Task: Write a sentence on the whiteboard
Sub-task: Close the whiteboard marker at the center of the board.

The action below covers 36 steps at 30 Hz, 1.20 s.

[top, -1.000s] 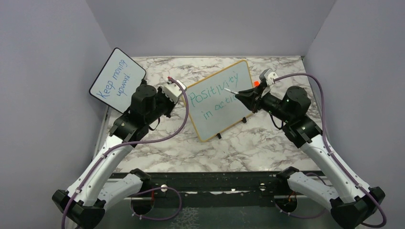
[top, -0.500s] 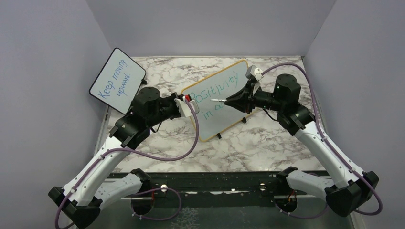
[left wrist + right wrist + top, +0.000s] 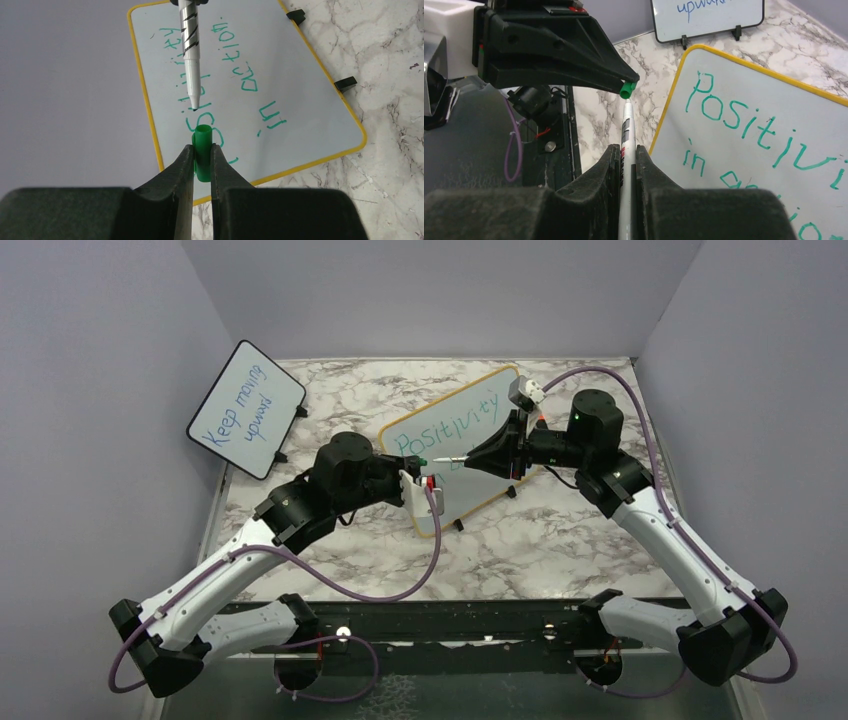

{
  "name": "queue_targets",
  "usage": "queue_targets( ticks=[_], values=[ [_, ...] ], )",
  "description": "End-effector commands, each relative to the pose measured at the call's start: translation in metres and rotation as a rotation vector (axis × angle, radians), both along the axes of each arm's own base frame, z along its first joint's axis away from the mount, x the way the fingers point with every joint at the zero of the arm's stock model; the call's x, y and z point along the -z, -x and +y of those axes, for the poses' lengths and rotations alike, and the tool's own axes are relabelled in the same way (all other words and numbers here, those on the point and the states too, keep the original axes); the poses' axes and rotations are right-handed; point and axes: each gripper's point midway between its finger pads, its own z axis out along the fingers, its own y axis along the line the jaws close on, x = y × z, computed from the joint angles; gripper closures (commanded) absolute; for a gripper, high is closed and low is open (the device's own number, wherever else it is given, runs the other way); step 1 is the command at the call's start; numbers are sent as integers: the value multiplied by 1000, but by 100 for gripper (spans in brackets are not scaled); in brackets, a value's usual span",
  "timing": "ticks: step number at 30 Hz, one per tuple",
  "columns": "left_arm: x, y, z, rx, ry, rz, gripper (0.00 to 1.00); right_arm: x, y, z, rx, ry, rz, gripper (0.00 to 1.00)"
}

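Green cap [image 3: 202, 136] pinched in left end effector [image 3: 202, 150], marker [image 3: 626, 125] gripped in right end effector [image 3: 626, 148] — whiteboard [image 3: 300, 90] just behind them.

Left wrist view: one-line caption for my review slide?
Left gripper holds the green cap just short of the tip of the marker, with the green-lettered, yellow-framed whiteboard behind.

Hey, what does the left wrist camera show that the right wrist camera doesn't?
Left wrist only: two black feet of the whiteboard, and the whole word "action." Right wrist only: the smaller black-framed board with blue writing, and the right gripper shut on the marker. Both: the green sentence, and the marker's tip pointing at the green cap held in the left gripper.
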Motion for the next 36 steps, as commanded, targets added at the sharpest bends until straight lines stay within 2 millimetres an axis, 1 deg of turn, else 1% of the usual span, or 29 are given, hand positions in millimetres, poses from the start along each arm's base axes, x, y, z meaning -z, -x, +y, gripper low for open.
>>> queue_targets(
  ticks=[1,9,12,20,36],
  values=[
    [-14,-1,-3,-5,-18,-45,100,-15,5,3,-29,-30,-15,100],
    [-14,-2,-7,-8,-22,-39,100,-6,3,3,-29,-11,3,100],
    [-13,-2,-8,-10,-27,-40,100,-6,6,4,-47,-13,1,99],
    [-10,-4,-9,-10,-40,-42,100,-7,4,5,-45,-16,-1,100],
    [-13,1,-15,20,-29,-36,100,0,-4,6,-18,-10,11,100]
  ],
)
